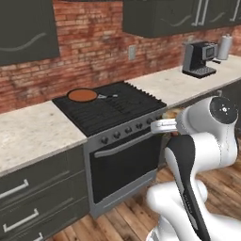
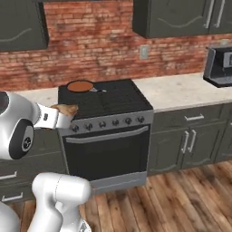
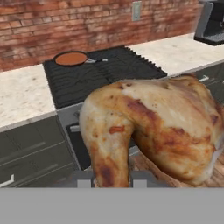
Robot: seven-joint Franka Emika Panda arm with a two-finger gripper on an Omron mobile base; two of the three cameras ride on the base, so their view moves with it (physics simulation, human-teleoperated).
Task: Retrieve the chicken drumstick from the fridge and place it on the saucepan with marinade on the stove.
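Gripper (image 3: 108,181) pinches the chicken drumstick (image 3: 153,127) by its narrow end, held in front of stove (image 1: 113,110) w/ saucepan (image 1: 83,95) at back burner, prob. ready for the drop.

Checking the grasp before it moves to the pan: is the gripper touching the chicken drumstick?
Touching. In the hand view the chicken drumstick sits clamped between the fingertips of the gripper, its narrow end running down between them.

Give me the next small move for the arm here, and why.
Probably carry the chicken drumstick forward and up toward the saucepan. The gripper is shut on it, short of the stove, and the pan sits on the back left burner.
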